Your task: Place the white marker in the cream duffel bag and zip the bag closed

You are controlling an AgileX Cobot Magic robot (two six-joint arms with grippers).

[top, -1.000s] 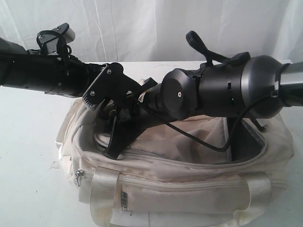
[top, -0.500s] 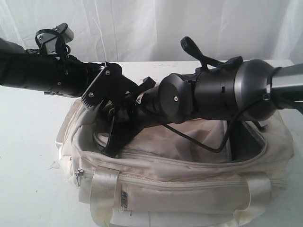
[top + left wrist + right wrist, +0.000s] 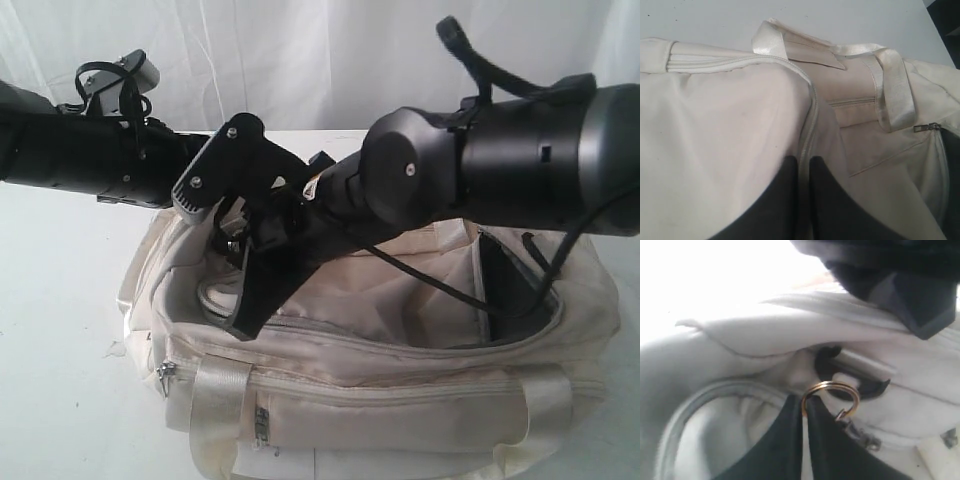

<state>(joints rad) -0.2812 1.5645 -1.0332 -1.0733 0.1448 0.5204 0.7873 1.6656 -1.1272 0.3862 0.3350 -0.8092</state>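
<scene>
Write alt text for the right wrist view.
The right claw pinches a gold ring linked to a grey zip pull on the cream duffel bag. A black clip sits just behind the ring. The picture is blurred.

- Legible words, brands or numbers: none in any view.
- Small dark-marked tag (image 3: 262, 425) on the cream duffel bag (image 3: 400, 400), front strap, 7 o'clock in the exterior view: print too small to read.
- Pale sticker (image 3: 312, 186) on the right arm (image 3: 500, 160), wrist end, 11 o'clock from centre: blurred, unreadable.

duffel bag (image 3: 400, 400) on table (image 3: 60, 330), curtain (image 3: 300, 60) behind.
</scene>
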